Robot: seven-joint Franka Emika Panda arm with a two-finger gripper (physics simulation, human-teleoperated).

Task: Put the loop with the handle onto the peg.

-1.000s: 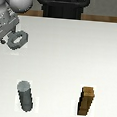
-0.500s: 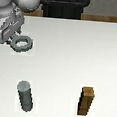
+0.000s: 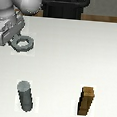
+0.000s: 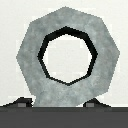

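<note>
One loop with the handle [image 3: 21, 43] level, ring end away from pincer [image 3: 14, 40].

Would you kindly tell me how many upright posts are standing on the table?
2. The grey peg stands toward the exterior view's left; the brown wooden block stands toward its right. None appears hidden.

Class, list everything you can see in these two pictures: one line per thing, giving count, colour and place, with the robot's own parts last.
Loop with the handle: one, grey, held above the table at the exterior view's left; fills the wrist view.
Peg: one, grey with a lighter top, upright on the table, front left in the exterior view.
Wooden block: one, brown, upright, front right in the exterior view.
Table: one, white.
Dark object: one, black, behind the table.
Arm: one, white-grey, far left in the exterior view.
Gripper: one, grey, shut on the loop's handle.
</note>
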